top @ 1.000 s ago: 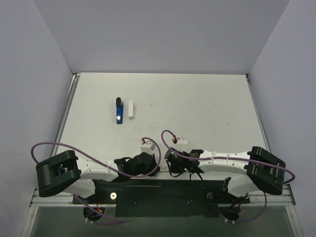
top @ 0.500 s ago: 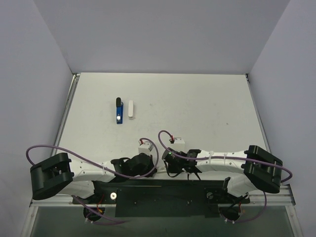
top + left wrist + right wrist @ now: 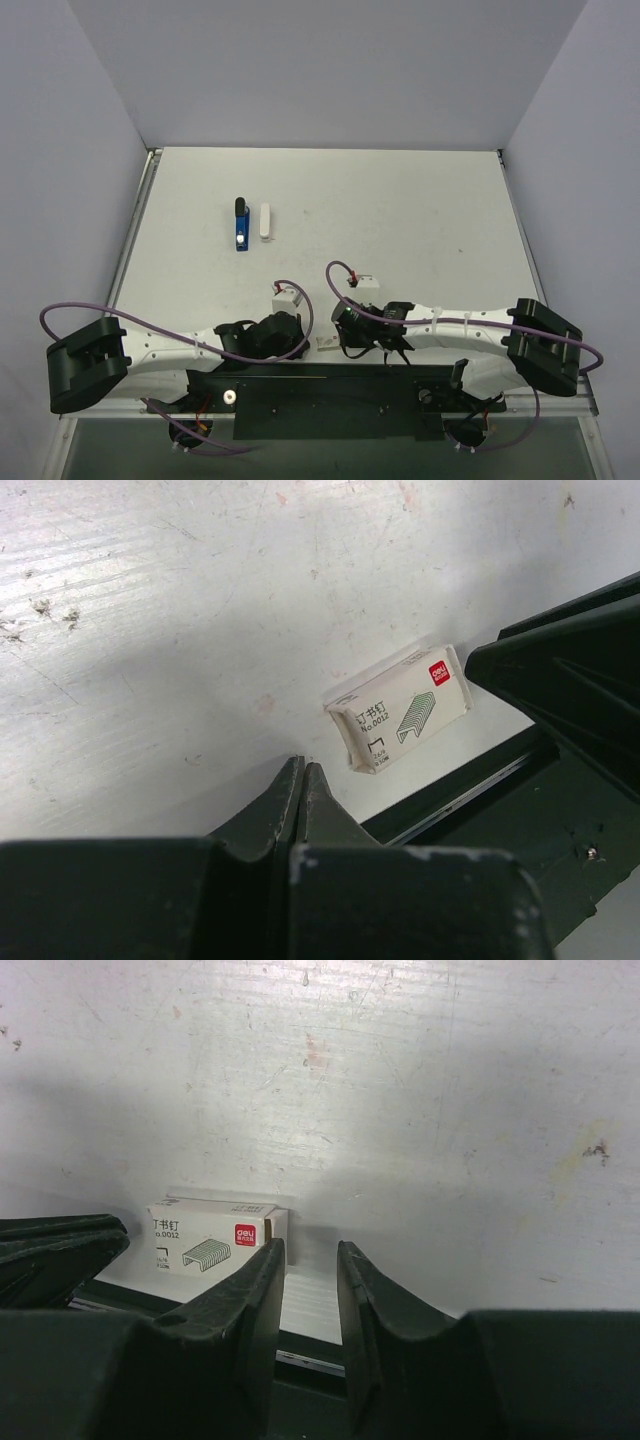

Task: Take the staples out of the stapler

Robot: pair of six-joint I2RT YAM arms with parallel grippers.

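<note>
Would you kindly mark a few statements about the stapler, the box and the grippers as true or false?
1. The stapler lies far from both grippers. True.
2. The left gripper is shut on the box. False: it is shut on nothing, and the box lies ahead of it.
3. The right gripper is open and empty. True.
4. The box rests on the stapler. False: it lies on the table, near the arms' bases.
</note>
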